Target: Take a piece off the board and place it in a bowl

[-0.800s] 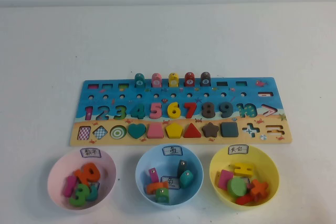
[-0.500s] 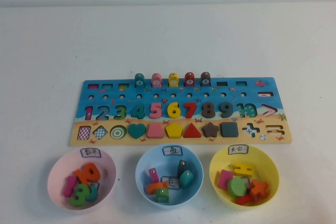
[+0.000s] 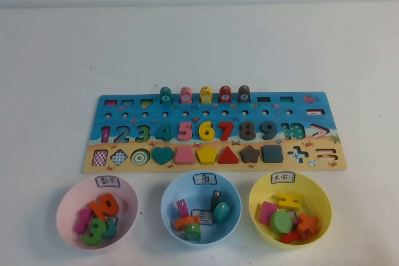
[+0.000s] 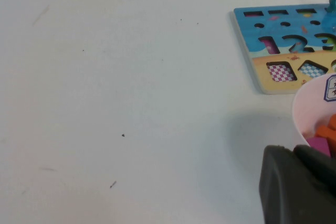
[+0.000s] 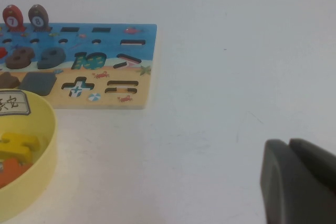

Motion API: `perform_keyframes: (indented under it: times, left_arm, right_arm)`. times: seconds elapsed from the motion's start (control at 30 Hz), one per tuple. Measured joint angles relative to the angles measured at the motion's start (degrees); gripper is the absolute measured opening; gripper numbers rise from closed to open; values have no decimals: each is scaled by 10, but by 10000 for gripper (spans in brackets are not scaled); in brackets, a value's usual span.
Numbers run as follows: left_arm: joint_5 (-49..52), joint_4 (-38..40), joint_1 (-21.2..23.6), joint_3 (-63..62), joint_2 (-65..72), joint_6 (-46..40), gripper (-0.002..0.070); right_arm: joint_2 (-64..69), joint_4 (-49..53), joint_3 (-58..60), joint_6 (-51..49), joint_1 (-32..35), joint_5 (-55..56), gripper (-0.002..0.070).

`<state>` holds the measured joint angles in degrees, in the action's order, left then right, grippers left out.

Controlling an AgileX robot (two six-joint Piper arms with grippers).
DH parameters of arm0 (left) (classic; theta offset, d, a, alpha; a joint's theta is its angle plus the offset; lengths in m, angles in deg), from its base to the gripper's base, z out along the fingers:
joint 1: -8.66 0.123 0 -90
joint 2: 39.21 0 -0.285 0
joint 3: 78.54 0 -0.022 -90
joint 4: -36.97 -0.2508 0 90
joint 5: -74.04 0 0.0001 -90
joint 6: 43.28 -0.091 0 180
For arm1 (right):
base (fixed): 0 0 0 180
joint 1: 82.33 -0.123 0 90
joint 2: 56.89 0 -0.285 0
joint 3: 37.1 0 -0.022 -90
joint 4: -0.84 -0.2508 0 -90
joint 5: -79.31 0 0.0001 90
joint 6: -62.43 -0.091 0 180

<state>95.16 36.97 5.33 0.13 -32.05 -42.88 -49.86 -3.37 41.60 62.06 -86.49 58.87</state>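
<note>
Sitting in its slot on board [image 3: 212,132], just behind yellow bowl [image 3: 290,207]: blue square piece [image 3: 271,153], untouched. Right gripper [image 5: 299,182] pressed together, parked beside bowl. Left gripper [image 4: 296,184] by pink bowl [image 4: 315,114], fingers unclear.

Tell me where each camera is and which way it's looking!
High view: raised on the robot's side, looking down at the board and three bowls; no arm shows.
Left wrist view: on the left arm, low over the table, facing the board's end and pink bowl; left gripper at the edge.
Right wrist view: on the right arm, facing the board's other end and yellow bowl; shut right gripper shows.
Shared: the board.
</note>
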Motion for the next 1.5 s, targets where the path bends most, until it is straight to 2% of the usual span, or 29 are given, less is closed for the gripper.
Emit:
perform_keyframes:
  times: [0.47,0.57,0.83,1.07,1.2,1.3,1.5]
  left_arm:
    - [0,0,0,0,0,0,-3]
    - [0,0,0,0,0,0,-3]
    - [1,0,0,0,0,0,-3]
    - [1,0,0,0,0,0,-4]
    - [1,0,0,0,0,0,-4]
    - [1,0,0,0,0,0,-4]
    - [1,0,0,0,0,0,-4]
  right_arm:
    - [0,-23,0,0,0,5,-17]
    - [0,-66,0,0,0,19,-17]
    - [0,-317,0,0,0,131,-17]
    - [0,-378,0,0,0,166,-17]
    - [0,-403,0,0,0,130,-17]
    - [11,-397,-17,0,0,59,-17]
    - [154,-367,-108,4,0,-83,-17]
